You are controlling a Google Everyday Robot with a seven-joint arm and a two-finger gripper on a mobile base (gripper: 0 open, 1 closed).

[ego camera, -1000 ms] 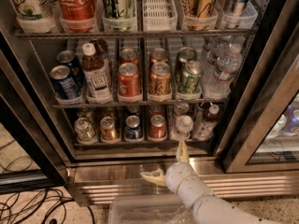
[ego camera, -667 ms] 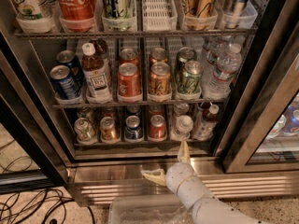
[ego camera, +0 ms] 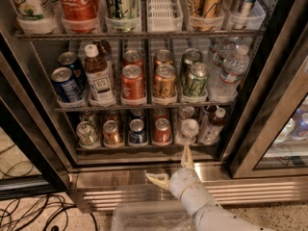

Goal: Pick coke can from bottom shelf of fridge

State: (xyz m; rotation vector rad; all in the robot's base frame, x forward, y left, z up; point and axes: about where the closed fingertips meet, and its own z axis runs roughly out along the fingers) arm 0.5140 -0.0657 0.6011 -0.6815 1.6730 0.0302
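The coke can [ego camera: 162,131], small and red with a silver lid, stands on the bottom shelf [ego camera: 120,149] of the fridge [ego camera: 144,177], fourth from the left in the front row. My gripper [ego camera: 171,168] is open and empty, with pale fingers spread, one pointing up and one to the left. It hangs in front of the fridge's steel base, just below the bottom shelf's front rail and a little right of and below the coke can. It touches no can.
On the bottom shelf a blue can [ego camera: 137,132] stands left of the coke can and a clear bottle [ego camera: 188,131] right of it. The middle shelf holds cans and bottles, among them a larger red can [ego camera: 132,84]. A dark door frame [ego camera: 262,109] stands open at the left. Cables [ego camera: 33,211] lie on the floor at the left.
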